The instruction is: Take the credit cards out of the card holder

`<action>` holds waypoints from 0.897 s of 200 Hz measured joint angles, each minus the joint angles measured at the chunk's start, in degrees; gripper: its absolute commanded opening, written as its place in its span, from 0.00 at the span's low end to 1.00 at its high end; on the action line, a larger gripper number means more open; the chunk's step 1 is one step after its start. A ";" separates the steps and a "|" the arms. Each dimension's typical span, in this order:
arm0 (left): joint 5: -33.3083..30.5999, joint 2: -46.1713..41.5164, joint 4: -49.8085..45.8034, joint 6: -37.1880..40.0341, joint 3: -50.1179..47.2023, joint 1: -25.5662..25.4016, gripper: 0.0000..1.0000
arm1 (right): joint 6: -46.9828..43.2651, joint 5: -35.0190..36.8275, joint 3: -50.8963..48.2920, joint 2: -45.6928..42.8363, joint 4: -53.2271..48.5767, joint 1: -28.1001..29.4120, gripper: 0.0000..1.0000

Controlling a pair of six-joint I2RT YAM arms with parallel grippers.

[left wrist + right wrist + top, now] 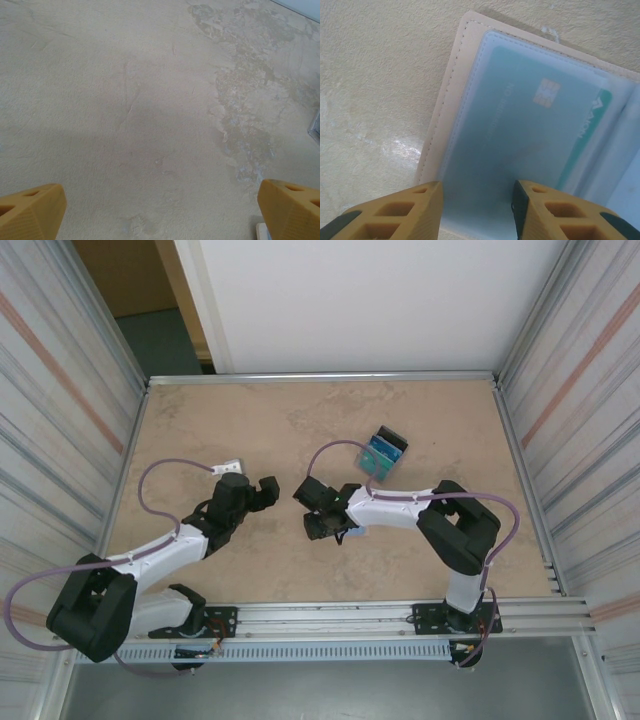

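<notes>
The card holder [446, 102] lies open on the table, tan with a stitched edge and pale blue clear sleeves. A teal credit card [535, 120] with a gold chip sits inside the nearest sleeve. My right gripper [476, 191] hovers over the near edge of that sleeve, its jaws partly apart and nothing pinched between them. From above, the right gripper [320, 510] is at the table's middle. My left gripper [262, 490] stands just to its left, wide open over bare table, with its yellow fingertips [30, 212] at the lower corners of the left wrist view.
A clear plastic tray [384, 453] of teal and blue cards stands behind the right arm. A small white piece [230, 466] sits on the left gripper. Metal rails edge the table, with walls close on both sides.
</notes>
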 measured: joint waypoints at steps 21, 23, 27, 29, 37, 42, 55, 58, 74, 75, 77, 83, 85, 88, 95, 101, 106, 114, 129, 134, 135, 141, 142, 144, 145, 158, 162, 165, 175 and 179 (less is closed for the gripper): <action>0.00 -0.26 -0.02 0.00 0.00 0.00 0.99 | 0.00 0.48 0.17 0.31 -0.07 0.22 0.41; 0.00 -0.28 -0.02 0.00 0.00 0.00 0.99 | 0.00 0.48 0.17 0.31 -0.09 0.22 0.41; 0.00 -0.31 -0.04 0.00 0.00 0.00 0.99 | 0.00 0.48 0.17 0.31 -0.09 0.22 0.40; 0.00 -0.33 -0.04 0.00 0.00 0.00 0.99 | 0.00 0.48 0.17 0.31 -0.09 0.22 0.39; 0.02 -0.44 -0.04 0.02 0.00 0.00 0.99 | -0.02 0.50 0.15 0.31 -0.13 0.22 0.38; 0.02 -0.55 -0.07 0.00 0.00 0.00 0.99 | 0.00 0.57 0.15 0.31 -0.13 0.22 0.37; 0.00 -0.81 -0.07 0.02 0.00 0.00 0.99 | 0.00 0.70 0.09 0.31 -0.13 0.22 0.35; 0.00 -0.87 -0.07 0.04 0.00 0.00 0.99 | 0.00 0.72 0.02 0.26 -0.11 0.20 0.34; 0.02 -1.16 -0.11 0.20 0.00 0.00 0.99 | 0.00 1.01 -0.35 0.02 0.17 0.00 0.30; 0.02 -1.16 -0.13 0.20 0.00 0.00 0.99 | -0.02 1.01 -0.37 0.02 0.20 0.00 0.30; 0.02 -1.18 -0.17 0.22 0.00 0.00 0.99 | -0.04 0.98 -0.44 -0.07 0.22 0.00 0.30; 0.02 -1.27 -0.24 0.22 0.00 0.00 0.99 | -0.04 1.05 -0.61 -0.15 0.39 -0.09 0.29; 0.04 -1.29 -0.28 0.24 0.00 0.00 0.99 | -0.07 1.05 -0.68 -0.17 0.46 -0.15 0.28; 0.04 -1.31 -0.31 0.26 0.00 0.00 0.99 | -0.04 1.05 -0.72 -0.22 0.48 -0.22 0.28; 0.13 -1.33 -0.42 0.46 0.02 0.00 0.99 | -0.07 0.85 -0.85 -0.37 0.57 -0.39 0.26; 0.20 -1.38 -0.48 0.66 0.02 0.00 0.99 | -0.15 0.63 -0.96 -0.48 0.68 -0.63 0.25; 0.24 -1.40 -0.59 0.70 0.02 0.00 0.99 | -0.24 0.42 -1.01 -0.50 0.70 -0.76 0.23; 0.24 -1.44 -0.87 0.87 0.09 0.00 0.99 | -0.42 0.22 -1.01 -0.55 0.68 -1.03 0.20; 0.35 -1.44 -1.46 1.14 0.39 0.00 0.99 | -0.90 -0.09 -1.07 -0.68 0.72 -1.51 0.15; 0.42 -1.44 -1.66 1.22 0.55 0.00 0.99 | -1.07 -0.20 -1.16 -0.74 0.83 -1.68 0.14; 0.44 -1.44 -1.70 1.27 0.59 0.00 0.99 | -1.05 -0.22 -1.18 -0.74 0.85 -1.70 0.14; 0.50 -1.44 -1.75 1.33 0.72 0.00 0.99 | -1.18 -0.26 -1.29 -0.87 1.01 -1.86 0.13; 0.52 -1.44 -1.75 1.36 0.74 0.00 0.99 | -1.16 -0.26 -1.31 -0.87 1.01 -1.86 0.13; 0.63 -1.44 -1.77 1.38 0.79 0.00 0.99 | -1.22 -0.24 -1.33 -0.92 1.09 -1.92 0.13; 0.68 -1.44 -1.77 1.42 0.83 0.00 0.99 | -1.29 -0.24 -1.36 -0.94 1.09 -1.95 0.13; 0.90 -1.44 -1.77 1.70 1.09 0.00 0.99 | -1.33 -0.22 -1.49 -1.07 1.36 -2.16 0.13; 1.01 -1.44 -1.77 1.75 1.18 0.00 0.99 | -1.36 -0.13 -1.55 -1.14 1.46 -2.19 0.13; 1.14 -1.44 -1.77 1.77 1.22 0.00 0.99 | -1.33 -0.04 -1.62 -1.20 1.53 -2.25 0.13; 1.38 -1.42 -1.77 1.95 1.42 0.00 0.99 | -1.36 0.20 -1.77 -1.38 1.60 -2.45 0.13; 1.55 -1.42 -1.73 1.99 1.46 0.00 0.99 | -1.36 0.28 -1.84 -1.51 1.55 -2.49 0.13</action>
